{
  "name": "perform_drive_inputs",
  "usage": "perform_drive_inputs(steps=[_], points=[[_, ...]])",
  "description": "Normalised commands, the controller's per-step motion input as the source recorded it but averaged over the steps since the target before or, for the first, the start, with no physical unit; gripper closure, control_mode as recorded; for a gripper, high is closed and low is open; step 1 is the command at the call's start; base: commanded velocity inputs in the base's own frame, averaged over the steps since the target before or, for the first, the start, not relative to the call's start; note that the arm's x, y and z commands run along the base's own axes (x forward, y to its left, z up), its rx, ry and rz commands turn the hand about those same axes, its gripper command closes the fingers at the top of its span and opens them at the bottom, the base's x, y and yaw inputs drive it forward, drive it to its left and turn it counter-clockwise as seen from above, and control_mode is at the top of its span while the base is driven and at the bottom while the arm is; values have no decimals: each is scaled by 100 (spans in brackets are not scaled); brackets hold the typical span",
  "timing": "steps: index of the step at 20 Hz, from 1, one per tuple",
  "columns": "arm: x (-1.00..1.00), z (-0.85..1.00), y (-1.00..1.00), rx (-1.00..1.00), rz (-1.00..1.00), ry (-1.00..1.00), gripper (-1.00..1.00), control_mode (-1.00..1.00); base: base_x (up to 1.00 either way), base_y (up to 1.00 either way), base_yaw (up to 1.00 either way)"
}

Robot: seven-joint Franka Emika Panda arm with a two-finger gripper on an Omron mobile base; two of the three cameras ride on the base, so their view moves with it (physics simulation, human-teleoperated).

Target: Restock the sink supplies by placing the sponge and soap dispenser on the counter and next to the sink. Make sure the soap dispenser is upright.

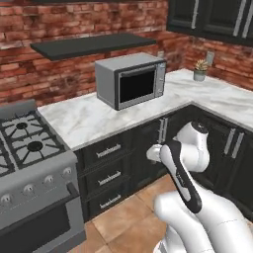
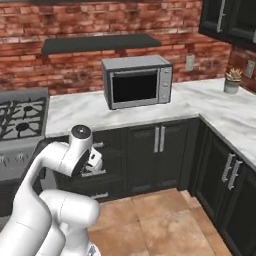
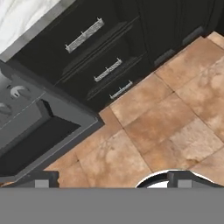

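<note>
Gripper (image 3: 111, 180) open, jaws wide apart, nothing between them; finger tips at the bottom of the hand view, pointing down at the tiled floor (image 3: 148, 127). Arm folded low in front of the base, hand at about drawer height in both base views, facing the dark cabinets.

Drawers (image 3: 94, 65) with three metal handles sit just past the fingers in the hand view, stacked under the counter (image 1: 99, 121) edge. Oven (image 3: 39, 135) front with knobs to their left, touching the drawer cabinet.

Gas stove (image 1: 22, 138) at left in the left base view, flush against the marble counter. Microwave (image 1: 131, 79) on the counter, back near the brick wall (image 1: 59, 24), door shut. Dark shelf (image 1: 91, 45) on the wall above it. Counter turns a corner to the right; small potted plant (image 1: 200, 70) stands on that far stretch near the wall. Upper cabinets (image 1: 217, 17) above the corner at right. Wall outlet (image 2: 190, 62) beside the microwave in the right base view.

Sponge, soap dispenser and sink: whereabouts cannot be told from these views.
</note>
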Motion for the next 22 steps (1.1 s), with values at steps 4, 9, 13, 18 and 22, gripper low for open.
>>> perform_drive_inputs(steps=[4, 9, 13, 18, 22], points=[[0, 0, 0, 0, 0, 0, -100, 100, -29, 15, 46], [0, 0, 0, 0, 0, 0, -100, 100, -10, 63, 44], [0, 0, 0, 0, 0, 0, -100, 100, 2, 88, 60], [0, 0, 0, 0, 0, 0, -100, 100, 0, 72, 69], [0, 0, 0, 0, 0, 0, -100, 100, 44, 32, 49]])
